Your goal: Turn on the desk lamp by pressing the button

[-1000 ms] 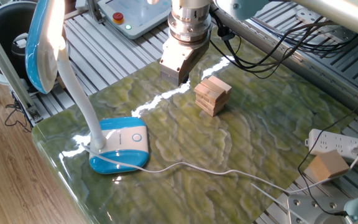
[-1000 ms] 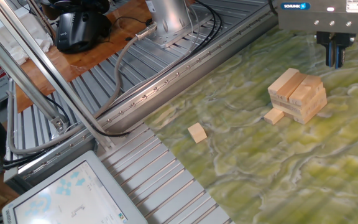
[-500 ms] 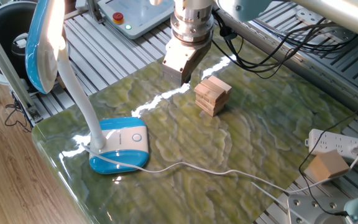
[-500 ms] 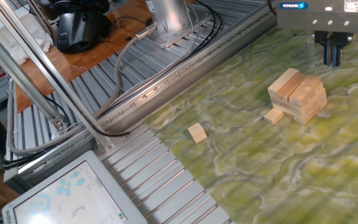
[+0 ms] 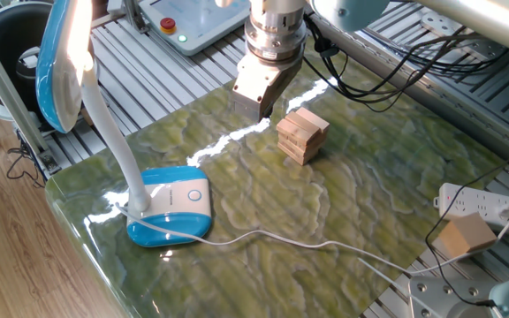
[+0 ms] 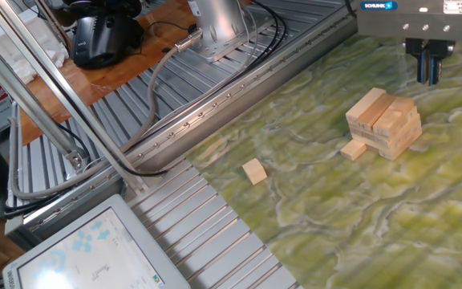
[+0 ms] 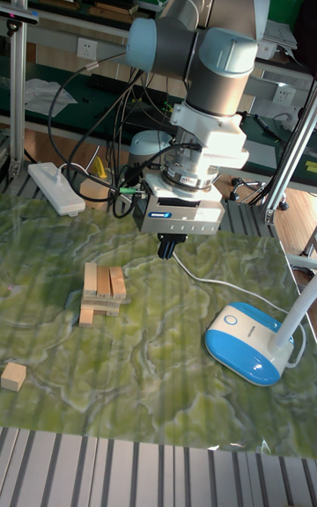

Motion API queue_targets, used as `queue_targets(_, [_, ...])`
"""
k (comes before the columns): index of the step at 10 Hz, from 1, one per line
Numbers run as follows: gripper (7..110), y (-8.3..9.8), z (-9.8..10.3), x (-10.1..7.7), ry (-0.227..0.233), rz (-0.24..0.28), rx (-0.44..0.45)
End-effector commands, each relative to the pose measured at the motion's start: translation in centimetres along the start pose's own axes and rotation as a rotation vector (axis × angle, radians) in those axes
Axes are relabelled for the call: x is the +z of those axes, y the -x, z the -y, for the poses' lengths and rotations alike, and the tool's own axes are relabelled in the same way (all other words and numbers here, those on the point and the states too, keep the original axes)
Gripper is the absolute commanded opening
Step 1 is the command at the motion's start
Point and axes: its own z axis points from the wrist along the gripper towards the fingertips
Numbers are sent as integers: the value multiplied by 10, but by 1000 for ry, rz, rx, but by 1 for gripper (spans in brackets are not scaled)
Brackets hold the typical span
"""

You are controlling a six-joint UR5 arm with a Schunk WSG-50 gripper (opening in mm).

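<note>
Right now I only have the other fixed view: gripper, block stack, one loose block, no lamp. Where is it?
Observer: The desk lamp stands on the table, on the opposite side of the gripper from the block stack.
Operator: Where on it is the button?
Observer: The button is on the base's white top panel, at the end away from the gooseneck, and nothing covers it.
Operator: Is the cord in my way?
Observer: Probably not. The white cord leaves the base on the side away from the gripper and trails off along the table.
</note>
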Motion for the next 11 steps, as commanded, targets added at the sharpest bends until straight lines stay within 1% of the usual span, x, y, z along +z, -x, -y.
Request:
queue_targets(1, [7, 0, -6, -2, 29, 15, 13])
queue_targets(3, [7, -4, -6, -3, 30, 13, 13])
queue_targets(7, [7, -6, -6, -3, 32, 16, 15])
queue_targets(11, [7, -5, -6, -1, 37, 17, 13])
